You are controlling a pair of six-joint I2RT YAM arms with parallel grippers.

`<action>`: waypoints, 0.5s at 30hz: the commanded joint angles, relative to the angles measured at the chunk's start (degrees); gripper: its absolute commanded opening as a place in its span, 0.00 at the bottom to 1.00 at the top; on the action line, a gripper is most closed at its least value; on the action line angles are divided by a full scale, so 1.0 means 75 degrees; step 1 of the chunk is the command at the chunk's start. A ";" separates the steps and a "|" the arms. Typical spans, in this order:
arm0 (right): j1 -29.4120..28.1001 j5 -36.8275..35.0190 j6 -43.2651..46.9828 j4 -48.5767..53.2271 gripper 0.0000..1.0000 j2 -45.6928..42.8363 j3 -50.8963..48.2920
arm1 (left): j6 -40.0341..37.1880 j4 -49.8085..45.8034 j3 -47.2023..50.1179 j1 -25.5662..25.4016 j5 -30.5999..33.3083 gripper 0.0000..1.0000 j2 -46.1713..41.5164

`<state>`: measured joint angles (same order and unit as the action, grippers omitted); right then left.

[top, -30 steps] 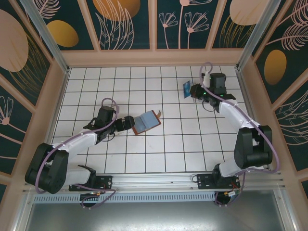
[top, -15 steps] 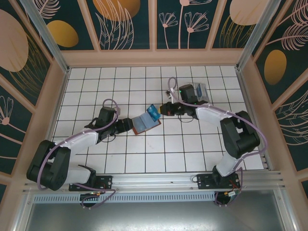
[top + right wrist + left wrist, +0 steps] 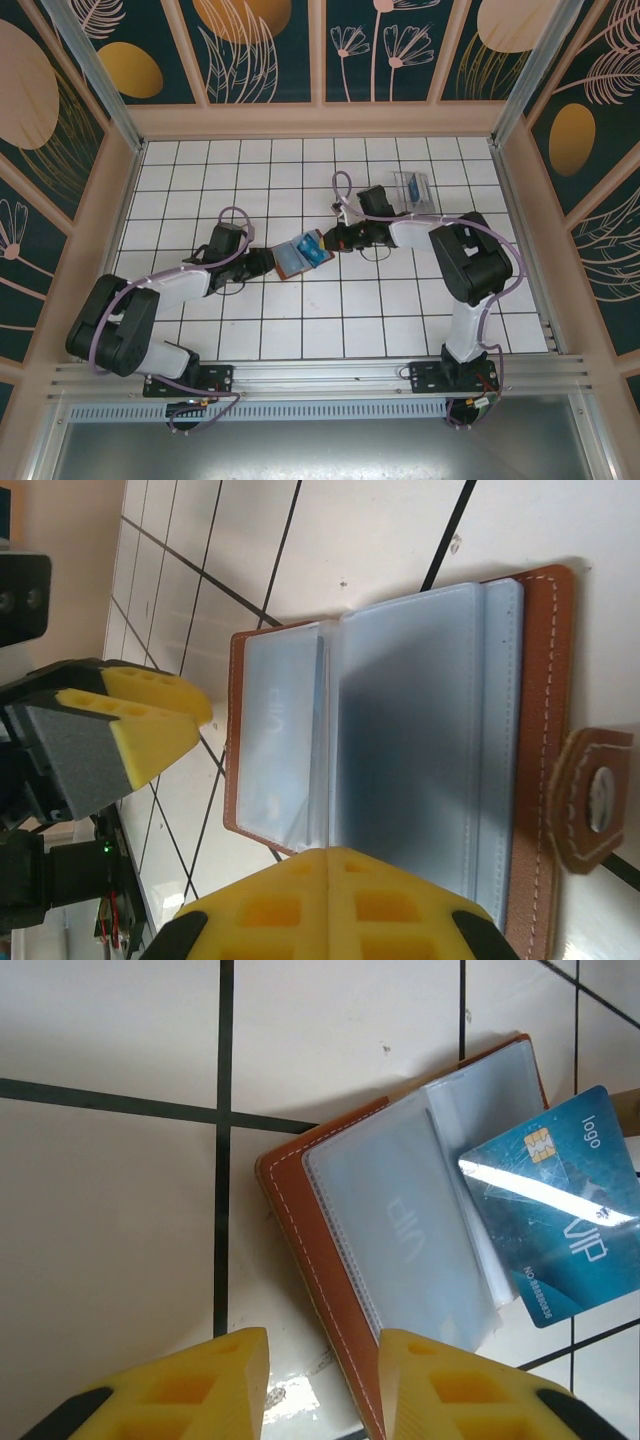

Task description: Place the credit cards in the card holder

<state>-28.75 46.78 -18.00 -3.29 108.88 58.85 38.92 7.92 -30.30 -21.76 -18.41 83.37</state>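
The card holder lies open on the tiles, brown leather outside with clear blue-grey sleeves facing up. My left gripper is at its left end. The yellow jaws stand apart, with the holder's brown edge running between them against the right finger. My right gripper is shut on a blue credit card. It holds the card tilted over the holder's right half, its corner at the sleeves. Another blue credit card is in a clear plastic stand at the back right.
The holder's snap tab sticks out on its right side. Wooden walls fence the white tiled floor on three sides. The two arms meet over the middle of the floor, their cables looping above them.
The right arm swung from the back right to the holder, carrying the blue card. The left jaws narrowed around the holder's edge. The holder stayed put.
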 commanded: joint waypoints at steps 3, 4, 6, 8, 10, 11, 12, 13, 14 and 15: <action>-0.0104 0.0421 0.0085 -0.0186 0.00 0.0343 0.0290 | 0.0091 0.0528 -0.0075 -0.0018 -0.0349 0.28 0.0636; -0.0105 0.0438 0.0088 -0.0149 0.00 0.0402 0.0316 | 0.0074 0.0514 -0.0133 -0.0017 -0.0389 0.25 0.0722; -0.0116 0.0550 0.0040 -0.0219 0.00 0.0501 0.0335 | 0.0088 0.0545 -0.0146 -0.0023 -0.0347 0.22 0.0758; -0.0136 0.0622 0.0024 -0.0278 0.00 0.0561 0.0338 | 0.0072 0.0542 -0.0124 -0.0017 -0.0173 0.19 0.0754; -0.0150 0.0641 -0.0030 -0.0323 0.00 0.0604 0.0322 | -0.0016 0.0353 -0.0249 -0.0017 -0.0072 0.14 0.0840; -0.0151 0.0663 -0.0071 -0.0381 0.00 0.0611 0.0301 | -0.0043 0.0280 -0.0307 -0.0018 -0.0076 0.12 0.0879; -0.0151 0.0706 -0.0116 -0.0451 0.00 0.0640 0.0294 | -0.0070 0.0234 -0.0324 -0.0017 -0.0065 0.12 0.0917; -0.0151 0.0764 -0.0151 -0.0516 0.00 0.0685 0.0302 | -0.0087 0.0243 -0.0321 -0.0017 -0.0022 0.11 0.0950; -0.0151 0.0812 -0.0182 -0.0569 0.00 0.0715 0.0324 | -0.0087 0.0256 -0.0309 -0.0017 0.0030 0.10 0.0992; -0.0157 0.0837 -0.0227 -0.0613 0.00 0.0752 0.0323 | -0.0111 0.0225 -0.0335 -0.0018 0.0083 0.10 0.1071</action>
<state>-29.06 50.19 -18.83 -5.26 112.88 59.88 39.24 10.44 -31.83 -21.65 -18.96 89.71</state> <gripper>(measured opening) 0.052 0.102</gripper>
